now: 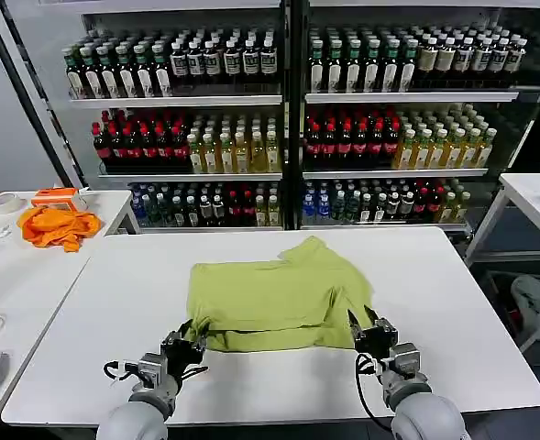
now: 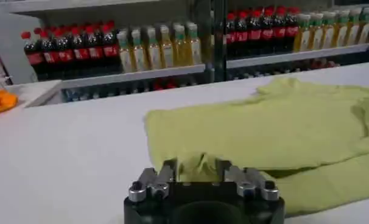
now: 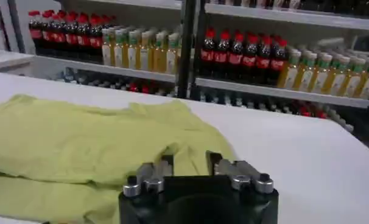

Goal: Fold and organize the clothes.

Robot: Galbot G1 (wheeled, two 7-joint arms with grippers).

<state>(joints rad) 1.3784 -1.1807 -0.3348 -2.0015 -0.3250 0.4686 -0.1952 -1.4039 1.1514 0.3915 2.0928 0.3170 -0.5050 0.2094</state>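
Observation:
The clothes are one lime T-shirt [image 1: 270, 298] lying on the white table [image 1: 453, 302], with its near part doubled into two layers. My left gripper [image 1: 189, 335] is at the shirt's near left corner. Its fingers [image 2: 169, 170] are closed in on a raised pucker of the T-shirt [image 2: 282, 128]. My right gripper [image 1: 361, 326] is at the near right corner. No part of the T-shirt [image 3: 81, 140] sits between its fingers [image 3: 166, 165]. Both grippers hover low over the table.
An orange cloth [image 1: 57, 226] and a roll of tape [image 1: 6, 203] lie on a side table to the left. Shelves of bottles [image 1: 343, 137] stand behind the table. Another white table [image 1: 535, 197] is at the right. Bare tabletop surrounds the shirt.

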